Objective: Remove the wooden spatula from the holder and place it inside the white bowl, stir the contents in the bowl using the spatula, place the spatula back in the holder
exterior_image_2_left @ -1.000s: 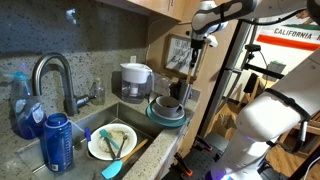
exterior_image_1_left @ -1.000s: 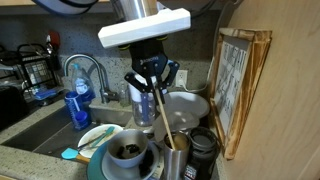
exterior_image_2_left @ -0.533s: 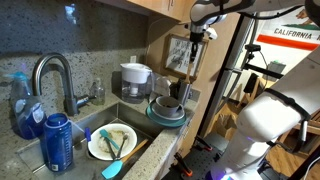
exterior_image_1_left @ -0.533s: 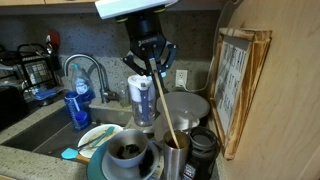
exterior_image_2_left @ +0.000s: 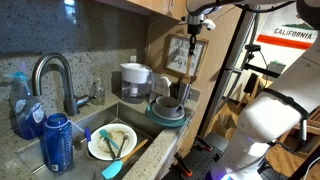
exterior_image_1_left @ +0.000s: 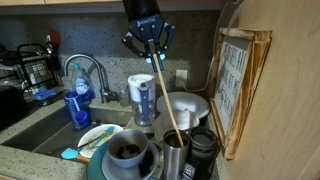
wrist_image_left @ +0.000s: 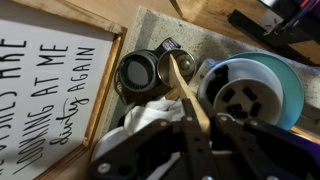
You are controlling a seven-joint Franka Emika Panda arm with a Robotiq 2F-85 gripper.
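Note:
My gripper (exterior_image_1_left: 150, 50) is high above the counter and shut on the top of the wooden spatula (exterior_image_1_left: 166, 105). The spatula hangs slanted, with its lower end at the mouth of the steel holder (exterior_image_1_left: 176, 160). The white bowl (exterior_image_1_left: 128, 156), dark inside, stands right beside the holder on a teal plate. In the wrist view the spatula (wrist_image_left: 188, 88) runs between my fingers (wrist_image_left: 198, 135) down toward the holder (wrist_image_left: 178, 68), with the bowl (wrist_image_left: 250, 95) beside it. In the exterior view from across the sink, the gripper (exterior_image_2_left: 193, 25) is above the holder.
A black mug (exterior_image_1_left: 203, 152) stands beside the holder. A framed sign (exterior_image_1_left: 240, 85) leans on the wooden wall. A shiny white dish (exterior_image_1_left: 186, 106), a water pitcher (exterior_image_1_left: 143, 98), a blue bottle (exterior_image_1_left: 78, 106), a faucet (exterior_image_1_left: 88, 68) and a green-rimmed plate (exterior_image_1_left: 98, 137) are around the sink.
My gripper has risen steadily with the spatula in it, drawing the spatula up but not out of the holder. Nothing else has moved.

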